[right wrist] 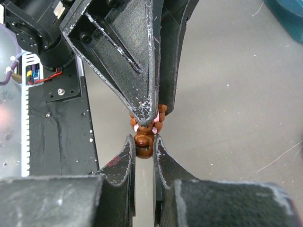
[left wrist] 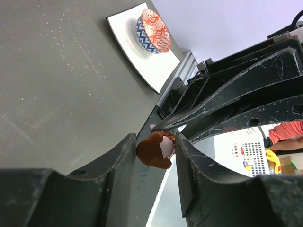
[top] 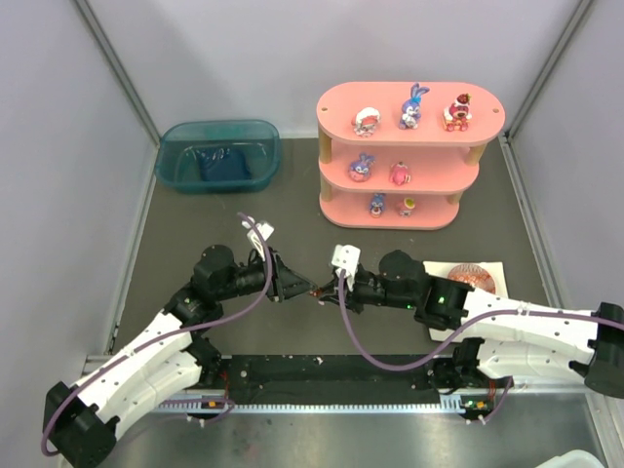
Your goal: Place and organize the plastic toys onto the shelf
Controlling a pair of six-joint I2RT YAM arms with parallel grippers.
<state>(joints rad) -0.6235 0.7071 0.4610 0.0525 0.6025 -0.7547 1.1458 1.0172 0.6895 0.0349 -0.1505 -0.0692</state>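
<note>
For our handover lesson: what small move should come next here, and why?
Probably close the left gripper: only the right gripper pinches the brown figurine, and the left's fingers are still part open around it.

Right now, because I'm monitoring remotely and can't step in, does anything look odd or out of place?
One thing: a brown figurine is pinched by the fingers of the right gripper, with the left gripper's fingers still part open around it, which looks like a handover between the arms. The shelf looks tidy, and nothing is spilled or tipped.
</note>
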